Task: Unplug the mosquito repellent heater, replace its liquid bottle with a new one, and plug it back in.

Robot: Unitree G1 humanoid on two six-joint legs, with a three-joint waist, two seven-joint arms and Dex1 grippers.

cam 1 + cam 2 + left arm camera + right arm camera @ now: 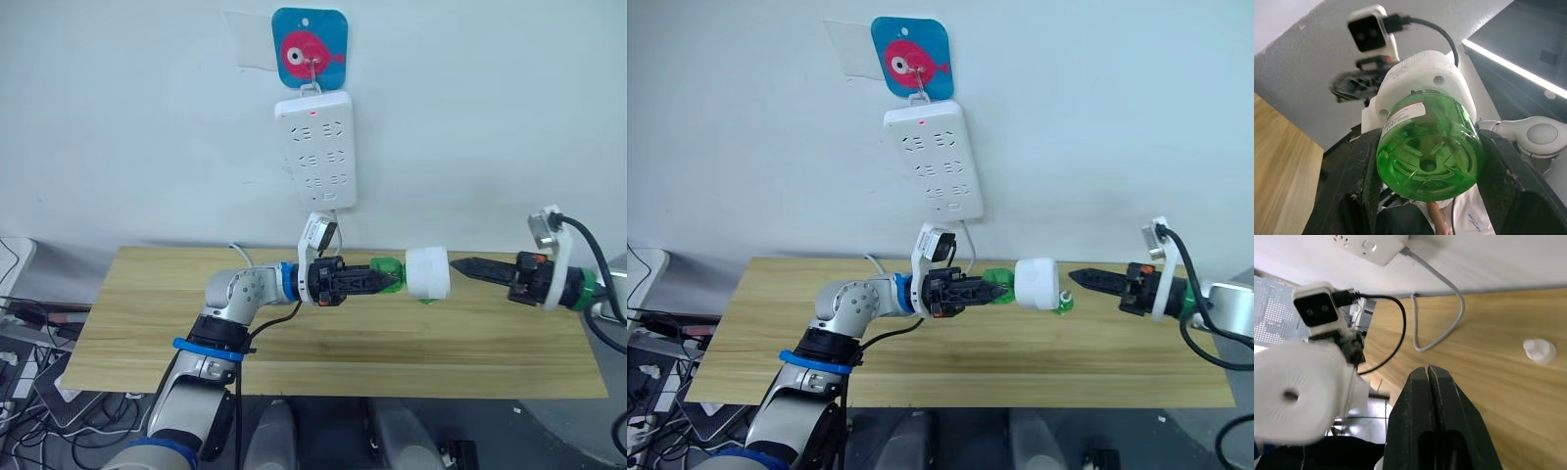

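Here the left gripper (377, 282) is clamped on the green liquid bottle (389, 276) of the mosquito repellent heater (428, 272); the right gripper (460, 265), fingers together, is just beside the heater.

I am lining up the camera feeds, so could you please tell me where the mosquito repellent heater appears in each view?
Left eye: mosquito repellent heater centre-right, between both grippers.
Right eye: centre.
Left wrist: behind the green bottle, upper centre.
Right wrist: left edge.
Shared landmark: power strip.

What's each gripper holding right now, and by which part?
Left gripper clamps the green bottle screwed into the heater, across the bottle's body. Right gripper is shut, holding nothing.
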